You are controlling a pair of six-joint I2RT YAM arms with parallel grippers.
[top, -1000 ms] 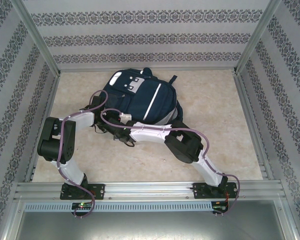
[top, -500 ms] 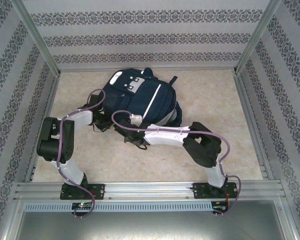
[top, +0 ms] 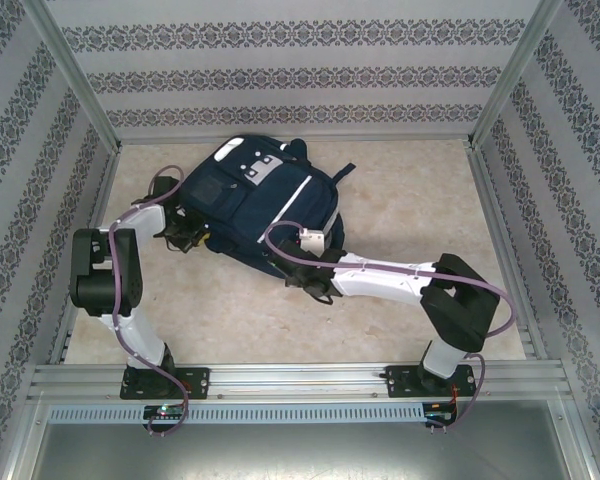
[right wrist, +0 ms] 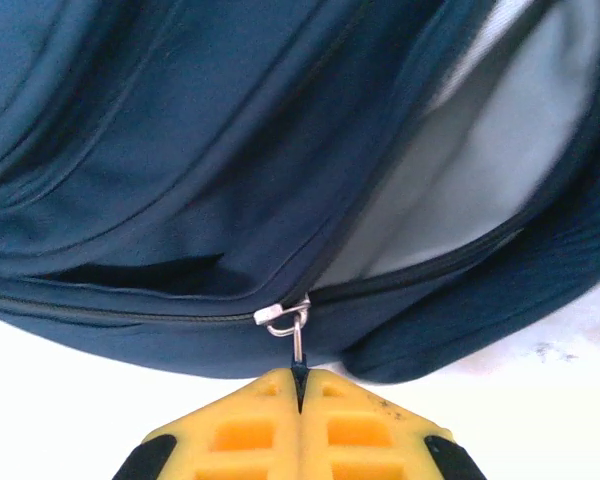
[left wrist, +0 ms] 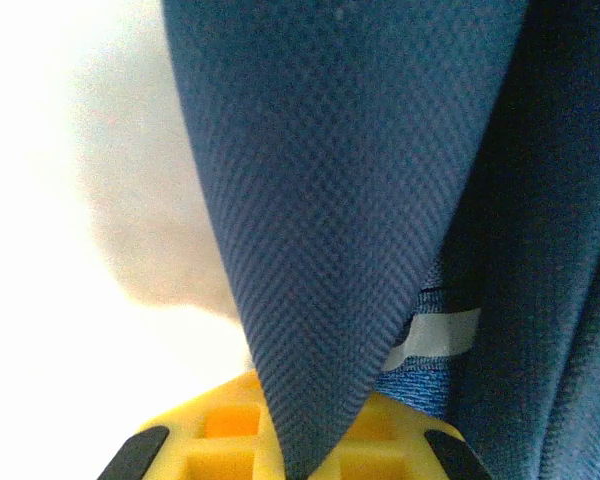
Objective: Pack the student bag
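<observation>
Your left gripper [left wrist: 300,450] pinches a fold of the student bag [top: 265,205]; your right gripper [right wrist: 300,385] fingers are pressed onto its zipper pull [right wrist: 297,338].

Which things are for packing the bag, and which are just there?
For the job: dark navy fabric backpack; its silver zipper pull, pinched by the right gripper; left gripper, clamping a navy fabric fold.
Just there: beige marbled tabletop; grey patterned walls.

We see the student bag [top: 265,200] lying on the table [top: 420,210] by its far edge, left of centre; the left gripper [top: 187,229] meets its left side, the right gripper [top: 302,270] its near edge
</observation>
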